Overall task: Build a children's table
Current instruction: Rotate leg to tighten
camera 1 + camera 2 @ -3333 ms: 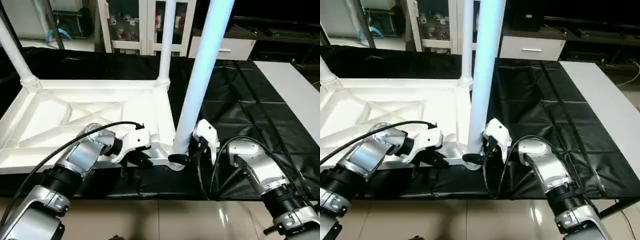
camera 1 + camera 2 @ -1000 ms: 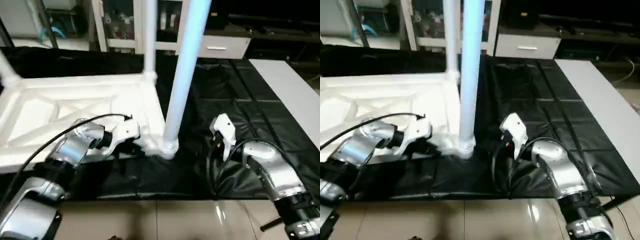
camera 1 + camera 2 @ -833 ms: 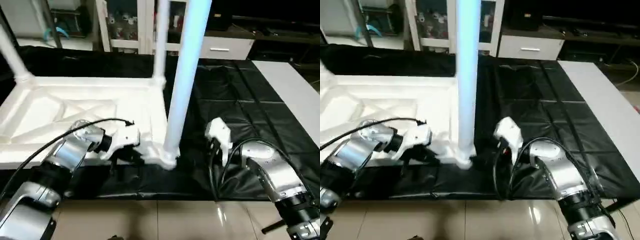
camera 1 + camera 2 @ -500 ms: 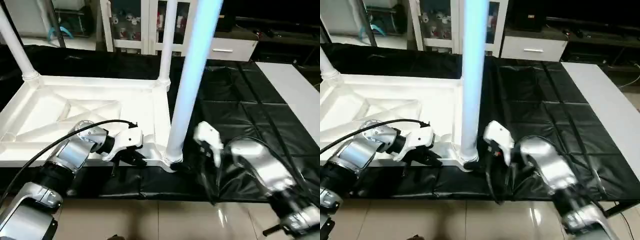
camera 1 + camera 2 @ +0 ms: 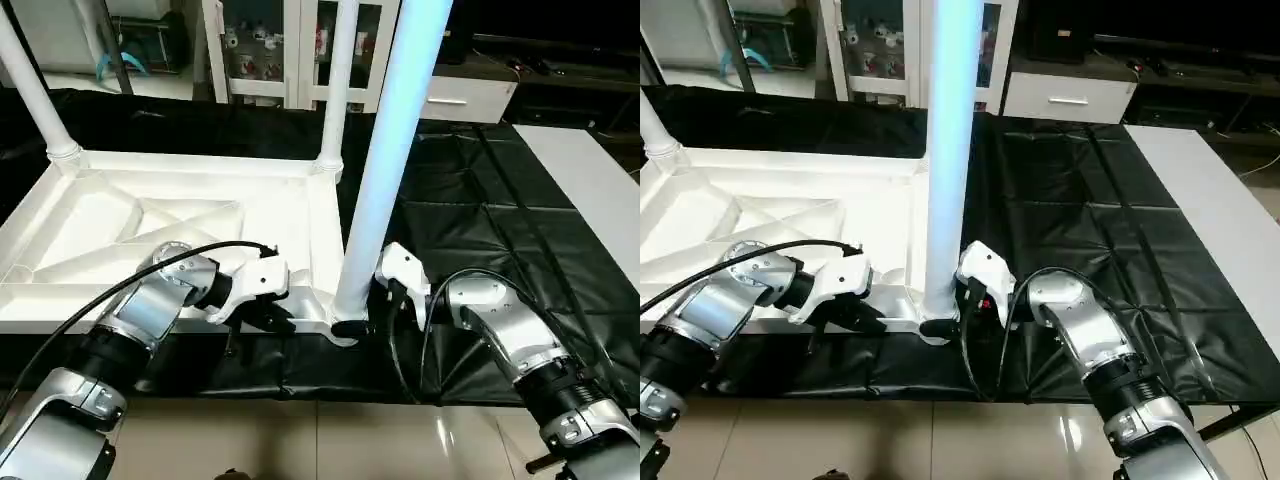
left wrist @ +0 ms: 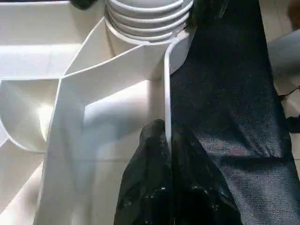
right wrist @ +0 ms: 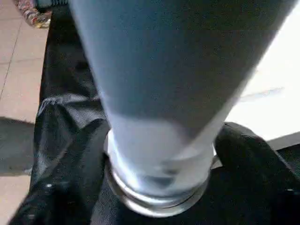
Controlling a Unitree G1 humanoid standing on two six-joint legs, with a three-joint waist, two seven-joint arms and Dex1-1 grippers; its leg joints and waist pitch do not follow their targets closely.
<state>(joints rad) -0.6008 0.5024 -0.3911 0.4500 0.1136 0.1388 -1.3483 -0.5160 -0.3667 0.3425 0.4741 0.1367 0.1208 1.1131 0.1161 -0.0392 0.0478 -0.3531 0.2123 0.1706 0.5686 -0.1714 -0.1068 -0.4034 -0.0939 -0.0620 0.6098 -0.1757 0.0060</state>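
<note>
I am working on one white tabletop (image 5: 180,215), lying upside down on the black-covered worktable (image 5: 480,200), with three legs standing in its corner sockets: the near leg (image 5: 385,150), a far leg (image 5: 335,90) and a far-left leg (image 5: 35,95). All three are running out past the top or left edge of the head views, and the fourth corner is cut off at the left edge. My left gripper (image 6: 166,140) is pinching the tabletop's thin near rim, its fingers (image 6: 150,178) pressed tight against it, as the left wrist view is showing. My right gripper (image 7: 159,154) is sitting with its fingers (image 7: 253,154) spread on either side of the near leg's base; whether they are touching it I cannot tell. The right wrist view is showing the ringed socket collar (image 7: 154,201) up close.
</note>
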